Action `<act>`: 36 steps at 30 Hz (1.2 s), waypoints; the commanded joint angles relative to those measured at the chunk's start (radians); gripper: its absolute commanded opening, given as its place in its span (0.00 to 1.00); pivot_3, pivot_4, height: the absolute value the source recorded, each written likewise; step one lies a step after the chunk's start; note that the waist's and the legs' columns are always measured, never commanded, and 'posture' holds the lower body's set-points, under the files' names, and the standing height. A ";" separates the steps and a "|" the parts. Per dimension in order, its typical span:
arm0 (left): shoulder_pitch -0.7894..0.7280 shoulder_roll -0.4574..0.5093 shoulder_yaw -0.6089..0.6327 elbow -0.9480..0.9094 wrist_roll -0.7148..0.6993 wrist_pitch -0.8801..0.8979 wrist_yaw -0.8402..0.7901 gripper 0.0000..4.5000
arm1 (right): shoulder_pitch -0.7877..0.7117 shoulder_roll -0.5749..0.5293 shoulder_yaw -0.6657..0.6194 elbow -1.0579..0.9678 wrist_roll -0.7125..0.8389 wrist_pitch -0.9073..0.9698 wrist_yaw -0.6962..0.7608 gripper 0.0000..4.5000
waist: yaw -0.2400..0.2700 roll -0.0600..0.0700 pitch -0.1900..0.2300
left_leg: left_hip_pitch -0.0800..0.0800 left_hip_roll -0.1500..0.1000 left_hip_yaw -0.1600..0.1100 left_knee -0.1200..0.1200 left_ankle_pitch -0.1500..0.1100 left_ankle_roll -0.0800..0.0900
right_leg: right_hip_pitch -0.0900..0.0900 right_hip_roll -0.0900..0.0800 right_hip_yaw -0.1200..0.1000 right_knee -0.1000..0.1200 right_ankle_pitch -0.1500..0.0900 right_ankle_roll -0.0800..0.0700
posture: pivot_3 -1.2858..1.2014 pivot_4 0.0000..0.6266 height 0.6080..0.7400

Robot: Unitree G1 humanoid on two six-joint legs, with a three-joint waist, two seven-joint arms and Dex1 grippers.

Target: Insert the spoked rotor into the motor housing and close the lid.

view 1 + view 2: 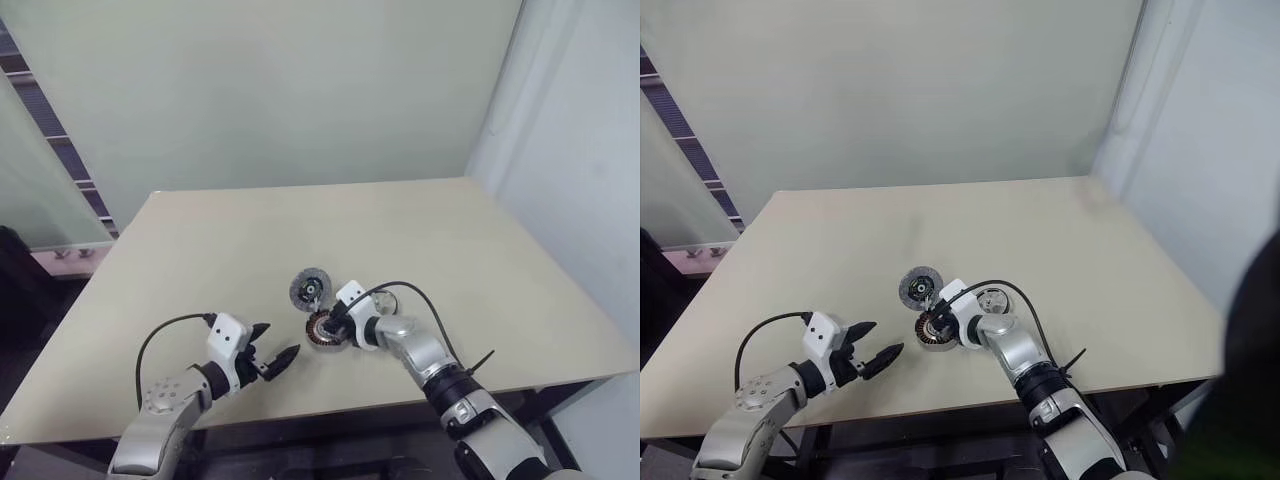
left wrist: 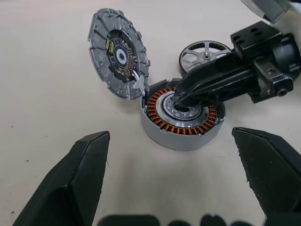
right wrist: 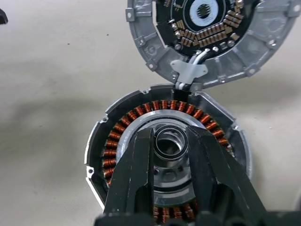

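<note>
Your right pincer (image 3: 170, 141) grips the hub inside the motor housing (image 2: 182, 117); your left pincer (image 2: 183, 179) hovers wide open, empty.

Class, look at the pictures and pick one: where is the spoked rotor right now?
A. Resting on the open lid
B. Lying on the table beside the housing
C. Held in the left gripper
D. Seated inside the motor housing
B: the spoked rotor lies flat on the table behind the motor housing, whose lid stands open.

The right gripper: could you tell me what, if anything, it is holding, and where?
The right gripper clasps the motor housing's central hub; the left gripper holds nothing.
</note>
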 commanded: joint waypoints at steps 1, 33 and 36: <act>-0.002 0.006 0.018 -0.047 -0.010 -0.004 0.006 1.00 | -0.035 0.008 -0.014 -0.011 -0.003 -0.025 0.005 0.16 | 0.000 0.000 0.000 | 0.000 0.000 0.000 0.000 0.000 0.000 | 0.000 0.000 0.000 0.000 0.000 0.000 | 0.52 0.00 1.00; -0.011 0.004 0.014 -0.041 -0.004 -0.007 0.010 1.00 | -0.024 0.012 -0.005 0.024 -0.037 -0.031 0.019 0.16 | 0.000 0.000 0.000 | 0.001 0.000 0.000 0.000 0.000 0.000 | 0.000 0.000 0.000 0.001 0.000 0.000 | 0.52 0.00 1.00; -0.013 0.003 0.014 -0.041 -0.004 -0.008 0.011 1.00 | -0.028 0.015 -0.006 0.035 -0.042 -0.038 0.017 0.16 | 0.000 0.000 0.000 | 0.001 0.000 0.000 0.000 0.000 0.000 | 0.000 0.000 0.000 0.001 0.000 0.000 | 0.52 0.00 1.00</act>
